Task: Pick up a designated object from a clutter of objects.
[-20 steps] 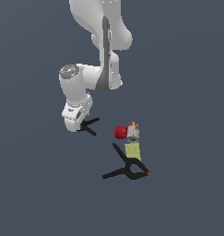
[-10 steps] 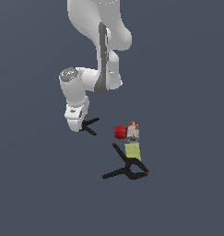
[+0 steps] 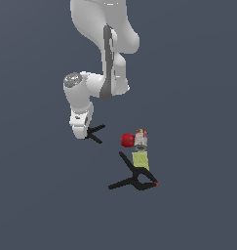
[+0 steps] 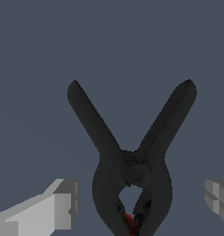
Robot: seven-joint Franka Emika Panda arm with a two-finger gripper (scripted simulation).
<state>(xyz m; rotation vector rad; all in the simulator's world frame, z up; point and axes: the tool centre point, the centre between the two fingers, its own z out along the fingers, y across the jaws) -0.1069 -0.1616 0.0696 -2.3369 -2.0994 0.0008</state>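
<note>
Black and thin, the small clamp (image 3: 94, 133) lies at the gripper (image 3: 81, 132) in the exterior view, apart from the red ball (image 3: 127, 140), jar (image 3: 140, 149) and larger clamp (image 3: 135, 178) toward that view's right. Seen from the wrist, the small clamp (image 4: 132, 159) sits between two spread fingers (image 4: 62, 203), neither touching it; the hand is released.

The arm (image 3: 104, 44) is glossy white, built of rounded, bulbous links, with a dark grey strip running down one link and a grey metallic cap on the wrist joint. The gripper (image 4: 141, 203) has blocky, pale grey fingers (image 4: 53, 209) with stepped, flat-faced ends.
</note>
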